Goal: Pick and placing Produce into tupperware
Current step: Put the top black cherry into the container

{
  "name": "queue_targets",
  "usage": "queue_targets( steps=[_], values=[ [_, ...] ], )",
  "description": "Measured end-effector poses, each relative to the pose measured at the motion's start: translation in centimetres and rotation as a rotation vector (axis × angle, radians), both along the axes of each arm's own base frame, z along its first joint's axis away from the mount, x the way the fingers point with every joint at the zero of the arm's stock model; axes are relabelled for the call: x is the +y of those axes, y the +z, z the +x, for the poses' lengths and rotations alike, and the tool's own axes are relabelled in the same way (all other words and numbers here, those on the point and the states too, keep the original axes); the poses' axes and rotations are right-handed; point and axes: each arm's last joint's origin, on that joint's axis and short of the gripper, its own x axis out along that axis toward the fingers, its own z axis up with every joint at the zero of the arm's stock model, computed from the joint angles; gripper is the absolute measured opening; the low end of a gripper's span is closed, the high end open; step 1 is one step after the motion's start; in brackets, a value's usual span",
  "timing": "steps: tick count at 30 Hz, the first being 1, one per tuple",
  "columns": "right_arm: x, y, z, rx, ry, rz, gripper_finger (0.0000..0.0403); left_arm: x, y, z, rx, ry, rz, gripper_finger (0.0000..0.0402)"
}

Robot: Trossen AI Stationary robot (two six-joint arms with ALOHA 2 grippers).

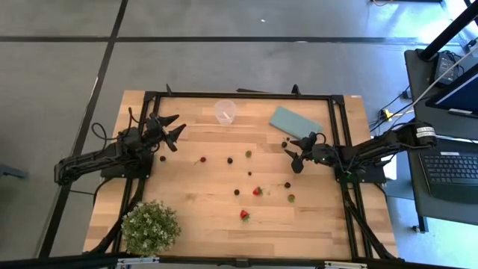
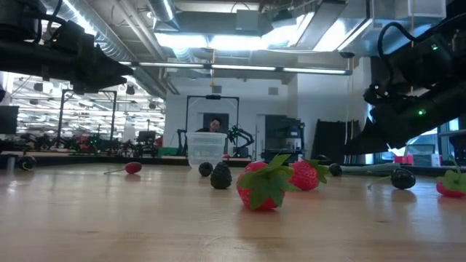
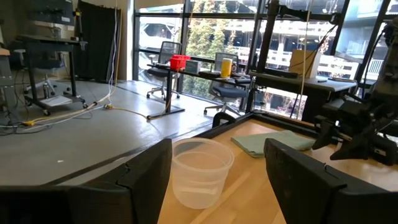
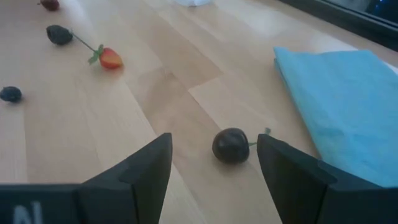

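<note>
Right gripper (image 4: pixel 214 165), jaws apart, lines up on a dark berry (image 4: pixel 231 145) beside the teal cloth (image 4: pixel 339 106). Next it likely must lower and close. Left gripper (image 3: pixel 214 171), jaws apart, faces the tupperware (image 3: pixel 200 171).

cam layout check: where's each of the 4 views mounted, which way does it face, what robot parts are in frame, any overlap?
High: overhead, straight down on the table; both arms, left pincer and right pincer open.
Low: tabletop height, level across strawberries toward the clear cup; arm bodies hang at both upper corners.
Left wrist: faces the cup between its own fingers.
Right wrist: looks down at a dark berry between its fingers, beside the teal sheet.
Shared: the left wrist and high views both show the cup and teal sheet.
</note>
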Motion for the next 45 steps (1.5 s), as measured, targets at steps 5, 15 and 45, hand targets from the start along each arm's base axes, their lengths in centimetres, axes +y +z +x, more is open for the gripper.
queue_targets(
  steps=[5, 15, 45],
  values=[
    [0.0, 0.0, 0.0, 0.004, -0.001, -0.005, 0.0237, 0.0, 0.0, 0.0, 0.0, 0.0, 0.0, 0.0247],
    [-0.2, 0.2, 1.9, 0.047, -0.01, -0.007, 0.0237, 0.0, 0.0, 0.0, 0.0, 0.0, 0.0, 0.0247],
    [-1.5, -2.7, 4.4, 0.182, -0.128, 0.065, 0.0232, 0.0, 0.0, 0.0, -0.001, 0.01, -0.001, 0.0247]
  ],
)
